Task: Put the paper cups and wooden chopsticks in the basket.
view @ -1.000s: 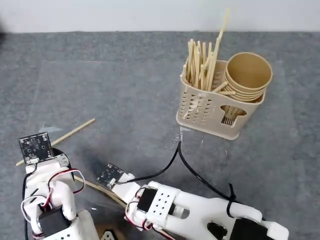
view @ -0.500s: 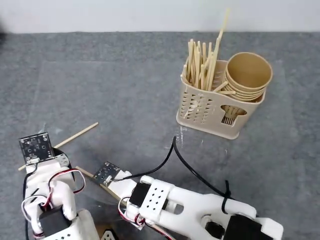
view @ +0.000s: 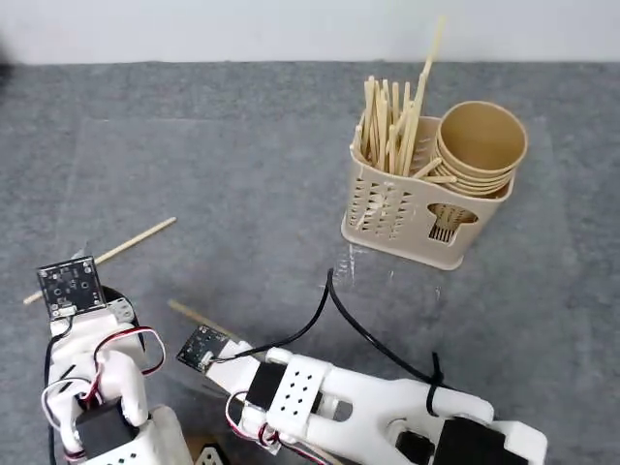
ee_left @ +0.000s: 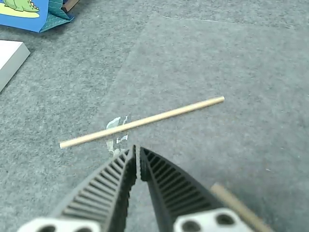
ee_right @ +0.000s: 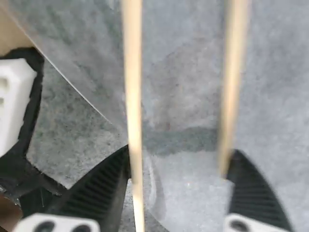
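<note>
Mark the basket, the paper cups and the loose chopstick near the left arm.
basket [view: 407,218], high view, front wall.
paper cups [view: 481,136], high view, inside of top cup.
loose chopstick [view: 136,241], high view, mid-shaft.

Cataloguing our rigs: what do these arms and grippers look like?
The left arm and right arm have white shells and black motors, each with a small black circuit board. Red and white wires loop over the left; a black cable trails from the right. The left gripper and right gripper are black, ribbed, tapered.
</note>
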`<state>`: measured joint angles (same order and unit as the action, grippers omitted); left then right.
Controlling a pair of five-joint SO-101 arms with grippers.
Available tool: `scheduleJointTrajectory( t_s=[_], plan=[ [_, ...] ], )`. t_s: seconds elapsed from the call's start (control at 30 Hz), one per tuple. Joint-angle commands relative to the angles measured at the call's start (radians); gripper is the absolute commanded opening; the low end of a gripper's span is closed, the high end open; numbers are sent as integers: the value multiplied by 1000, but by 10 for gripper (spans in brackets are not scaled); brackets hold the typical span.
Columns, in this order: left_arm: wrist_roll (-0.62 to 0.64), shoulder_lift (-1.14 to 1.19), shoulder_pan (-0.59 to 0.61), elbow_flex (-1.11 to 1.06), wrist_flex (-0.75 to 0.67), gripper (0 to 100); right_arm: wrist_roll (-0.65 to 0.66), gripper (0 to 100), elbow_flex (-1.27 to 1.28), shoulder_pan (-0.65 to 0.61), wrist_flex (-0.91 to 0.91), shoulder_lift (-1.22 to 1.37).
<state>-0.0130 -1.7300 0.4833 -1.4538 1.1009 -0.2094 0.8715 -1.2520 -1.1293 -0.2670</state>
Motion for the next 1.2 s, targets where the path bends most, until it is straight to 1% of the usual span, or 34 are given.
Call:
scheduleJointTrajectory(
  t_s=[0.0, 0.23, 0.47, 0.7, 0.93, 1.1, 1.17],
  plan=[
    [-8, -11, -2, 30, -2, 13, 0, 343, -31, 1, -18, -5],
    [-8, -11, -2, 30, -2, 13, 2, 344, -40, -2, -54, -5],
    [-8, -11, -3, 30, -2, 13, 0, 344, -178, -48, -246, -5],
    [-8, -11, -3, 30, -2, 13, 0, 343, -318, -41, -412, -5],
    [-8, -11, -3, 30, -2, 13, 8, 343, -324, 38, -417, -5],
    [-8, -11, -3, 30, -2, 13, -3, 343, -322, 39, -404, -5],
    [-8, -11, -3, 30, -2, 13, -37, 343, -319, 42, -361, 1]
  ],
)
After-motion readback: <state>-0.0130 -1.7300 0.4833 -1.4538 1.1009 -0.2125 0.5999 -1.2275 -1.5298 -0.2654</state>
